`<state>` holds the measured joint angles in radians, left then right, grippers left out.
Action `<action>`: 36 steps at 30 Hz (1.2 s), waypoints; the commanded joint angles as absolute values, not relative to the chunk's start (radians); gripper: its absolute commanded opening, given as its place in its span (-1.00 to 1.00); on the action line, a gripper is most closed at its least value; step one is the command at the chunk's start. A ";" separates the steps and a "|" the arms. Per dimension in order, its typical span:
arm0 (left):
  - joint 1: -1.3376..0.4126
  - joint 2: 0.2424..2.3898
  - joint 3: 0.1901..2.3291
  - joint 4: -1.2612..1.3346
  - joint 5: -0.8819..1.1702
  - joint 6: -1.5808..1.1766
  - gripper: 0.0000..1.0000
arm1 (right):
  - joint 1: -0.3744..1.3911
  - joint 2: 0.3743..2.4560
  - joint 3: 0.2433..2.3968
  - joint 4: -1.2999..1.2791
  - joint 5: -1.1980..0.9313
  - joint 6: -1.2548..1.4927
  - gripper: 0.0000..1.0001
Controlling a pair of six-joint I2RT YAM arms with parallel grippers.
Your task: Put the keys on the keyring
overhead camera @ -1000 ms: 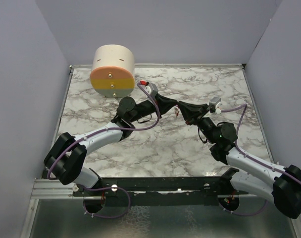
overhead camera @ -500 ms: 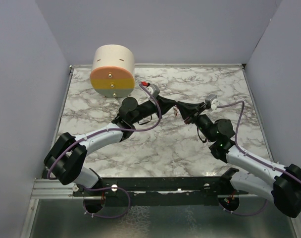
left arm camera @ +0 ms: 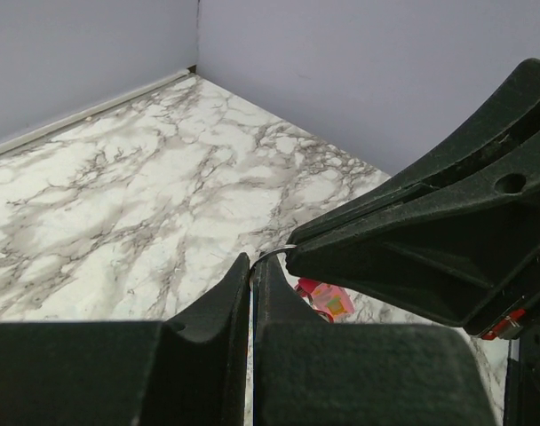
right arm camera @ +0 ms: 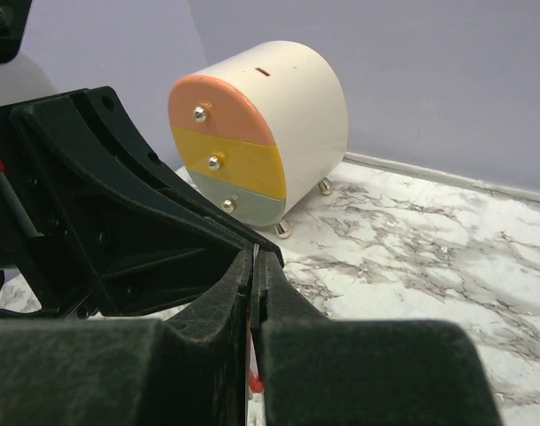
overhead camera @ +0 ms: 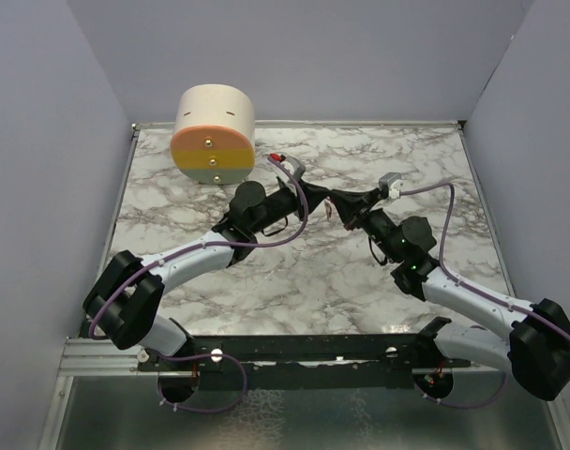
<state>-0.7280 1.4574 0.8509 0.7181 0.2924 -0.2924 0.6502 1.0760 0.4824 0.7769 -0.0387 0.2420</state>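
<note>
My left gripper [overhead camera: 324, 194] and right gripper [overhead camera: 340, 200] meet tip to tip above the middle of the table. In the left wrist view my left gripper [left arm camera: 254, 263] is shut on the keyring's thin metal ring [left arm camera: 274, 253], which arcs across to the right gripper's fingers [left arm camera: 412, 257]. The pink strip [left arm camera: 334, 300] hangs just below, with a tiny red piece, the key [left arm camera: 302, 286], against it. In the right wrist view my right gripper [right arm camera: 254, 259] is shut on a thin metal sliver; a red bit [right arm camera: 252, 380] shows low in the gap. In the top view the pink and red pieces [overhead camera: 332, 212] dangle under the tips.
A round cream drawer unit [overhead camera: 213, 134] with pink, yellow and green fronts stands at the back left, also in the right wrist view [right arm camera: 252, 133]. Grey walls close in the marble table [overhead camera: 294, 281] on three sides. Purple cables loop over both wrists.
Both grippers stayed shut and joined. The right wrist swung left and toward the back, and the meeting point shifted slightly left.
</note>
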 commanded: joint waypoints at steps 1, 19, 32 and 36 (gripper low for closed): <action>-0.742 1.459 0.902 0.699 0.234 -0.262 -1.00 | 0.656 1.102 0.532 0.741 -0.065 0.252 -0.97; -0.744 1.408 0.898 0.591 0.222 -0.164 -1.00 | 0.657 0.979 0.574 0.572 0.108 0.160 -0.31; -0.747 1.398 1.002 0.373 0.052 -0.139 -1.00 | 0.655 0.967 0.606 0.326 0.080 0.073 0.21; -0.755 1.418 1.044 0.288 0.010 -0.126 -1.00 | 0.656 0.993 0.589 0.358 0.072 0.063 0.31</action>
